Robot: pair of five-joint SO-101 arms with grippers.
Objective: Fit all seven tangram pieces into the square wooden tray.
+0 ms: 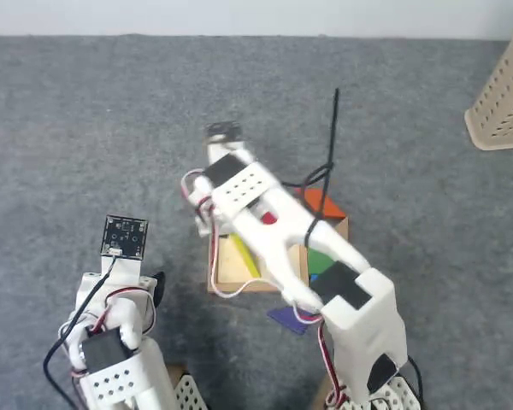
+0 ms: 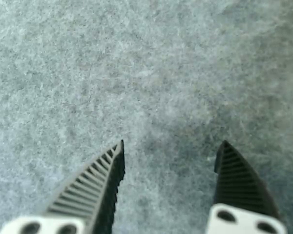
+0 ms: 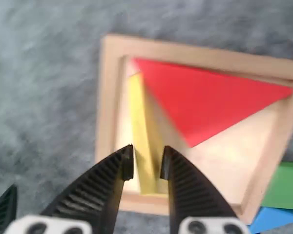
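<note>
The grey felt-covered counter [image 1: 85,111] carries everything, with a slatted basket [image 1: 500,94] off at its far corner, well away from the work. The right arm [image 1: 274,222] stretches across the square wooden tray [image 3: 110,97], likely so that it can work straight down into it. The left arm [image 1: 111,342] sits folded beside its base, well apart from the tray and out of the other arm's way. Its left end effector [image 2: 173,144] hangs over bare counter with the jaws spread wide and nothing between them. Inside the tray, the large red triangle [image 3: 205,97] lies flat with a corner tucked into a corner of the frame, which leaves pale floor free for the other pieces. Next to it the yellow piece [image 3: 138,105] runs along one inner wall, tipped up on edge. The right end effector [image 3: 147,147] has its jaws drawn in against the yellow piece's two faces, apparently pinching it so that it can be laid down flat. A green piece [image 3: 283,187] and a blue piece [image 3: 271,219] wait just outside the rim, and a purple piece [image 1: 286,318] lies on the counter near the right arm's base.
</note>
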